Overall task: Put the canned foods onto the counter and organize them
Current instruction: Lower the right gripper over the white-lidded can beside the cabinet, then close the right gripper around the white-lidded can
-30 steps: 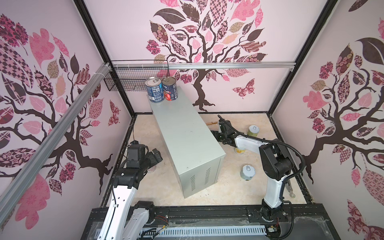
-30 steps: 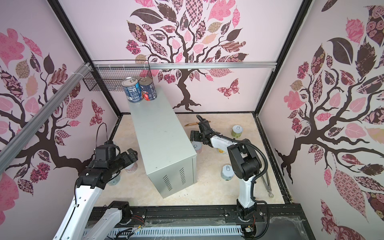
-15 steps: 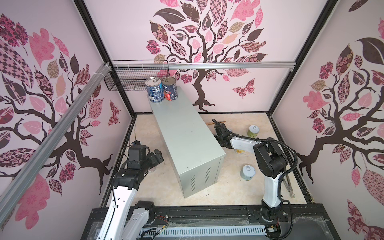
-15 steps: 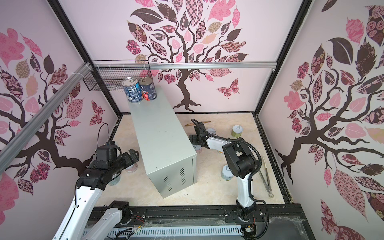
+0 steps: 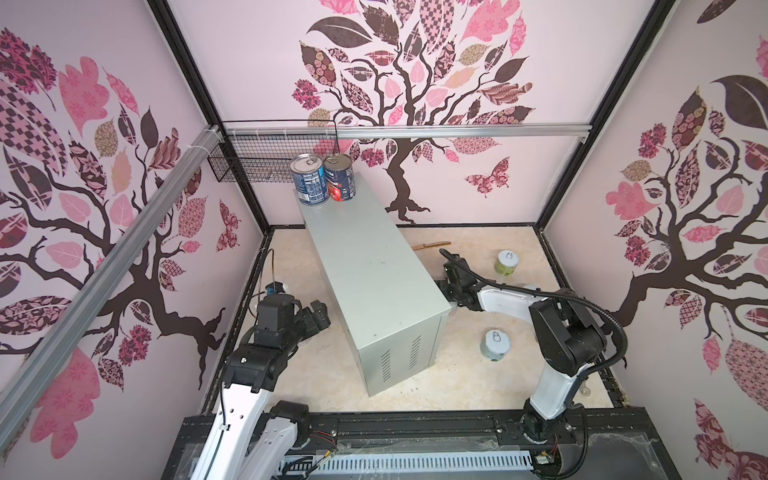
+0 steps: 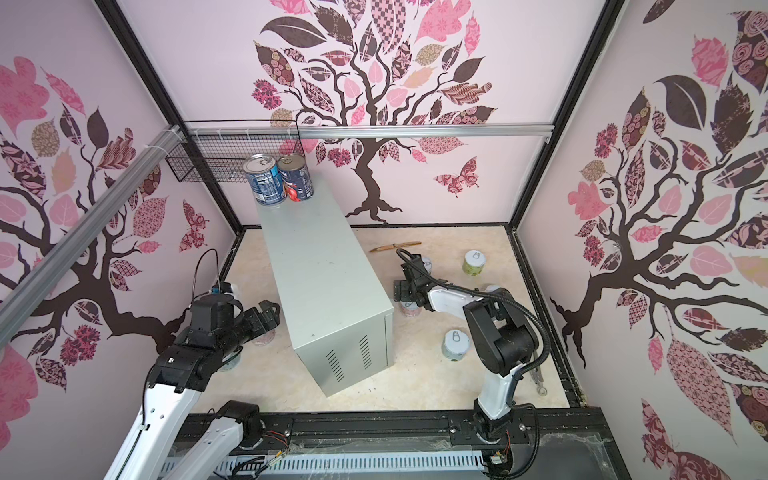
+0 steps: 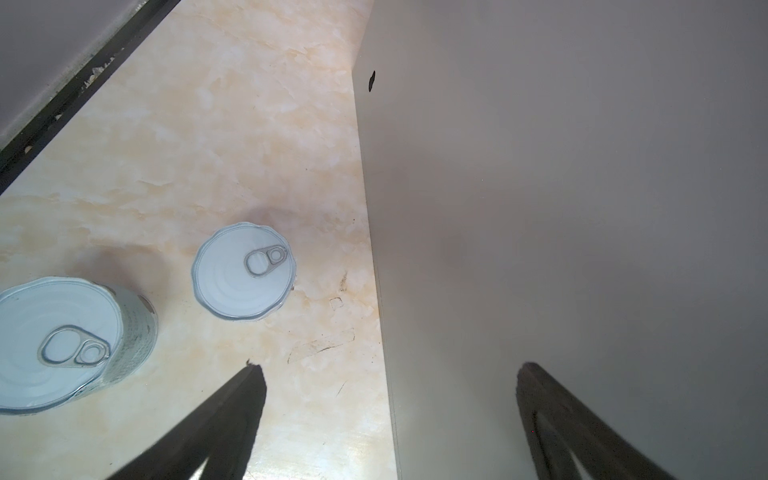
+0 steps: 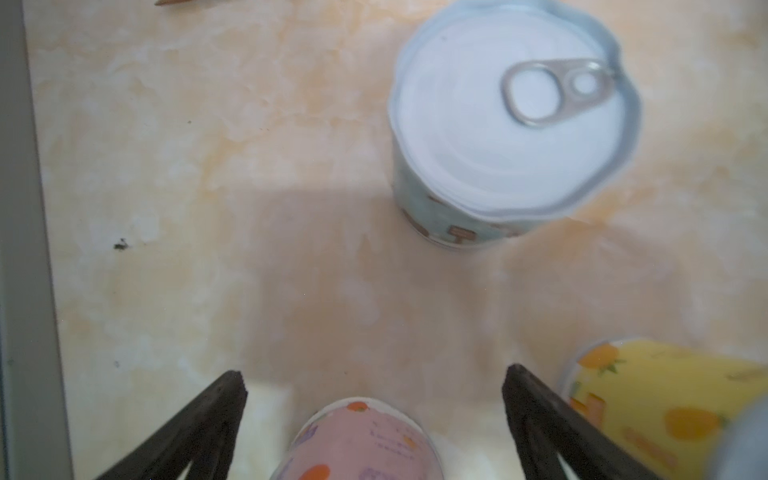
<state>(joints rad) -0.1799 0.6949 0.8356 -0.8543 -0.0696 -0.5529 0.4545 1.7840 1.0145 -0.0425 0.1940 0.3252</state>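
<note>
Right gripper (image 8: 374, 374): jaws spread wide, gripping nothing, set either side of a pink can (image 8: 357, 440) on the floor just beside the counter (image 5: 374, 270), by its near right corner. It is judged best centred and lowered so both fingers meet the can's wall before closing, clear of the yellow can (image 8: 665, 415). Left gripper (image 7: 390, 370): equally wide, empty, by the counter's left side, white-lidded can (image 7: 243, 270) on the floor ahead. Counter top, far edge: blue can (image 5: 308, 180) and dark can (image 5: 340, 178), upright, side by side.
</note>
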